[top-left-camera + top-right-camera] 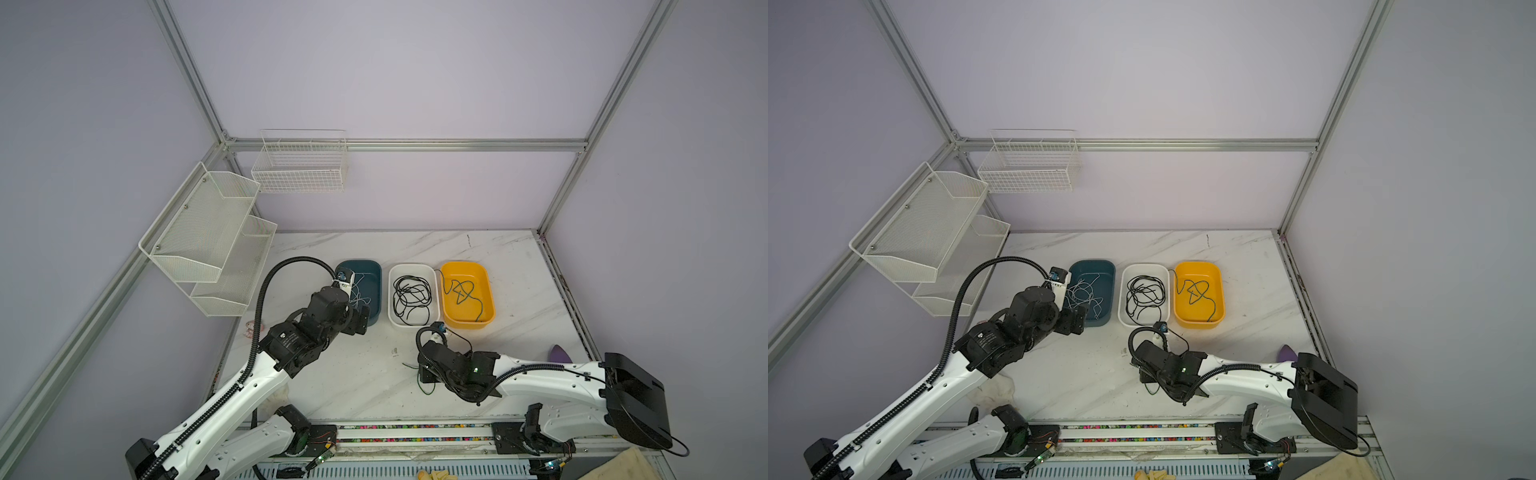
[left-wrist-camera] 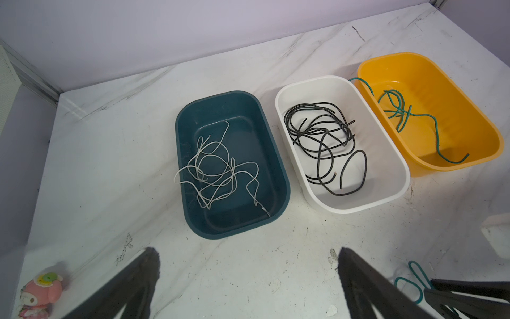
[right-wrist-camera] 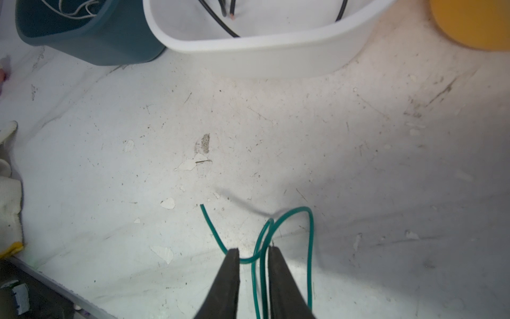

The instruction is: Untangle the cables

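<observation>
Sorted: white cables (image 2: 218,168), teal bin (image 2: 234,95); black cables (image 2: 320,138), white bin (image 2: 380,187); green cable (image 2: 436,132), yellow bin (image 2: 469,110). Loose green cable (image 3: 310,234) on bench (image 3: 358,138), astride it your right end effector (image 3: 254,249), narrowly parted. Left end effector (image 2: 247,252) spread, empty.

3 bins in a row on table (image 1: 519,266), side by side: L bin (image 2: 248,116), mid bin (image 2: 383,176), R bin (image 2: 455,110). In L bin: L tangle (image 2: 218,176). In mid bin: mid tangle (image 2: 323,132). In R bin: R cable (image 2: 414,113), one end over rim toward mid bin. On table in front of mid bin: loose cable (image 3: 311,248), strands btwn fingers of R gripper (image 3: 254,250). At near end of L bin: L gripper (image 2: 247,252). At table's L edge: toy (image 2: 41,292). On L wall: racks (image 1: 208,237); on back wall: basket (image 1: 299,166).
</observation>
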Controlling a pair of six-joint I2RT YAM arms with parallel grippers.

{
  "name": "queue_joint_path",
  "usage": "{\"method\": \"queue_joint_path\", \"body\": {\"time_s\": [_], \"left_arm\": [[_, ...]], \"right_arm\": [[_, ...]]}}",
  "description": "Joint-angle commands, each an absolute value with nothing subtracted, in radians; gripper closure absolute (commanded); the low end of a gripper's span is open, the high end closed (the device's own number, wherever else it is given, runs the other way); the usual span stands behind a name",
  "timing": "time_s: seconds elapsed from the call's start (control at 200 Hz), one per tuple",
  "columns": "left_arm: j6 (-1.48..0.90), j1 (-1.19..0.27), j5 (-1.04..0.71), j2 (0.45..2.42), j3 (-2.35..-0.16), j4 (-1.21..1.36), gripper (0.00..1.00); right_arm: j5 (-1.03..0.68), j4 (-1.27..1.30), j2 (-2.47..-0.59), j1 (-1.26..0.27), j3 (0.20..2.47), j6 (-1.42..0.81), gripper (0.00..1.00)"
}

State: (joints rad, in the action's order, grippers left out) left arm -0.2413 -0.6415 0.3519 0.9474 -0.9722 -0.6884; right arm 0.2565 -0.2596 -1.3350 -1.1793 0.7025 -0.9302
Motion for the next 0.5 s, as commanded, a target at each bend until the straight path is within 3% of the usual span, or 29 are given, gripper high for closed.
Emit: {"method": "queue_joint_path", "body": {"time_s": [0.0, 0.27, 0.495], "left_arm": [[-0.22, -0.636, 0.349, 0.949, -0.948, -0.661, 0.0], [-0.22, -0.633, 0.348, 0.953, -0.949, -0.664, 0.0], [-0.22, -0.632, 0.346, 0.953, -0.949, -0.666, 0.0]], "right_arm": [[0.289, -0.288, -1.338, -1.184, 0.7, -0.943, 0.83], [0.306, -0.309, -1.317, -1.184, 0.702, -0.946, 1.0], [0.417, -0.449, -1.185, -1.177, 0.776, -0.942, 1.0]]}}
